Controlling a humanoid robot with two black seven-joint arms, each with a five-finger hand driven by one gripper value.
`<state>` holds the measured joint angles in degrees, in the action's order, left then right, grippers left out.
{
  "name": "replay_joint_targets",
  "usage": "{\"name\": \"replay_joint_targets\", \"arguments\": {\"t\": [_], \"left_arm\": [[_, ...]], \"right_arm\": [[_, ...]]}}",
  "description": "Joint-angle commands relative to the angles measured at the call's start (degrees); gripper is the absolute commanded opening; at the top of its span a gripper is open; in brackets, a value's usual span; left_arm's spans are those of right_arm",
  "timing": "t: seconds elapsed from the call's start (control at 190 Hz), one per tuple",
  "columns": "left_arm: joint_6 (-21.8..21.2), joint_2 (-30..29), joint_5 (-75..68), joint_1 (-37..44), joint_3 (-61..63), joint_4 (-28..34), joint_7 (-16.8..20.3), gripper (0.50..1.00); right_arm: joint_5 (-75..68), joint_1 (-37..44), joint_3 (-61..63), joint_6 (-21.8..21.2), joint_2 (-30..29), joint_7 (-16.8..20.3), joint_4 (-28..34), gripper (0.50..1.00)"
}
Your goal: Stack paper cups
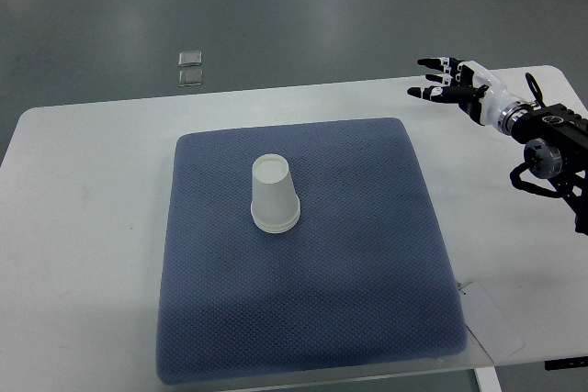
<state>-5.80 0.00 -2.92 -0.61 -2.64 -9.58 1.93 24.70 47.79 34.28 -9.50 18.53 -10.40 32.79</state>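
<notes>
Right hand (452, 82) raised at upper right, fingers (432, 63) spread, apparently holding nothing.

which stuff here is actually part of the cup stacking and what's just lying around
Part of the job:
- white paper cup, upside down on the mat, possibly already a stack
- blue mat under it
- right hand, fingers spread, holding nothing, over the table's far right

Just lying about:
- white table
- paper tag at the mat's near right corner
- two small clear squares on the floor beyond the table
</notes>
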Motion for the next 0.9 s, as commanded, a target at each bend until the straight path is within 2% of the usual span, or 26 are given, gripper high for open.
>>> {"name": "replay_joint_targets", "arguments": {"t": [0.0, 0.541, 0.893], "left_arm": [[0.00, 0.00, -0.07, 0.00, 0.00, 0.00, 0.01, 1.000], [0.00, 0.00, 0.02, 0.00, 0.00, 0.00, 0.01, 1.000], [0.00, 0.00, 0.02, 0.00, 0.00, 0.00, 0.01, 1.000]], "right_arm": [[0.00, -0.24, 0.96, 0.01, -0.34, -0.05, 0.08, 0.919], [-0.09, -2.88, 7.46, -0.52, -4.38, -0.23, 0.16, 0.919], [-0.09, -2.97, 7.73, -0.78, -4.56, -0.41, 0.16, 0.930]]}}
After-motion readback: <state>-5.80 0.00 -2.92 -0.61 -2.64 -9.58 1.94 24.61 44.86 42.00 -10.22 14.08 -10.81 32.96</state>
